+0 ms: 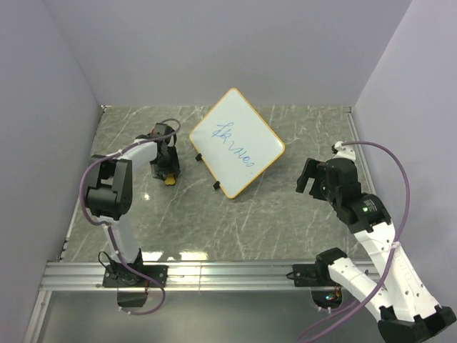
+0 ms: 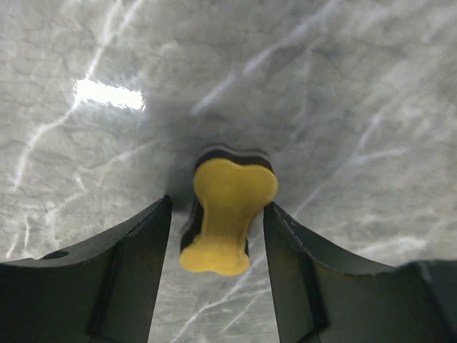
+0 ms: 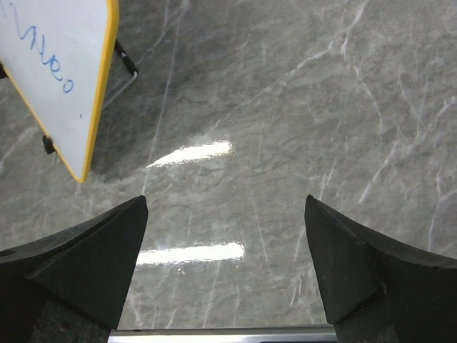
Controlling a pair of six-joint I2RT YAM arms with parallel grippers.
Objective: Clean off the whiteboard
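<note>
I see the left end effector [image 1: 168, 171] part-open, straddling the yellow eraser [image 2: 228, 193], apparently not yet gripping. The whiteboard [image 1: 236, 142] lies just right of it, mid-surface [image 1: 285, 229], scribble diagonal. The right end effector [image 3: 227, 271] gapes empty beyond.

The grey veined-marble tabletop [image 1: 285, 214] carries a white, orange-framed whiteboard [image 1: 237, 143] bearing blue scribbles, and well left of it a small yellow bone-shaped eraser [image 1: 169, 180].

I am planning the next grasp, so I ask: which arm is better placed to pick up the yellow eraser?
Left. The left gripper is open, its fingers on either side of the yellow eraser. The right gripper hangs open over the table beside the whiteboard, with nothing between its fingers.
</note>
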